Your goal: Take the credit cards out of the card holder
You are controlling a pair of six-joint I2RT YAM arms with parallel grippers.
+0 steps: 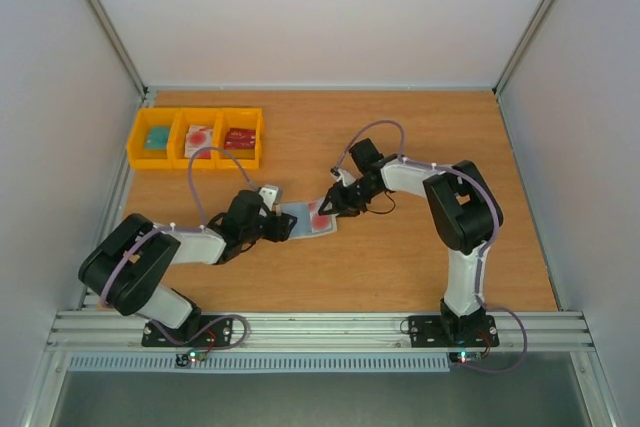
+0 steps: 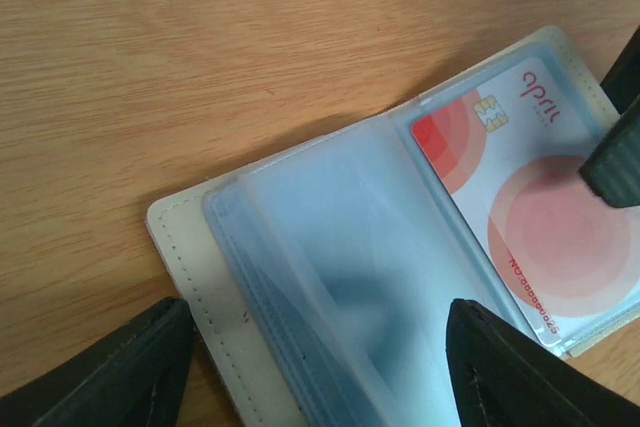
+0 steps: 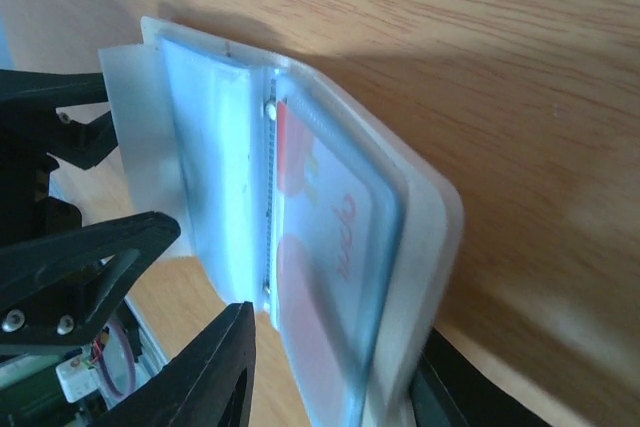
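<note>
Open card holder lies on the wooden table between both grippers. Left gripper fingers are spread wide, straddling one half. Right gripper brackets the credit card edge; its grip is unclear.

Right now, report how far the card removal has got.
Done: the card holder lies open on the table. In hand: the left gripper straddles one page, and the right gripper is at the page holding the credit card. To do: that card is still pocketed.

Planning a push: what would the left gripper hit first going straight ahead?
The card holder: its open near half lies between the left gripper's fingers. Further on, probably the right gripper over the card.
</note>
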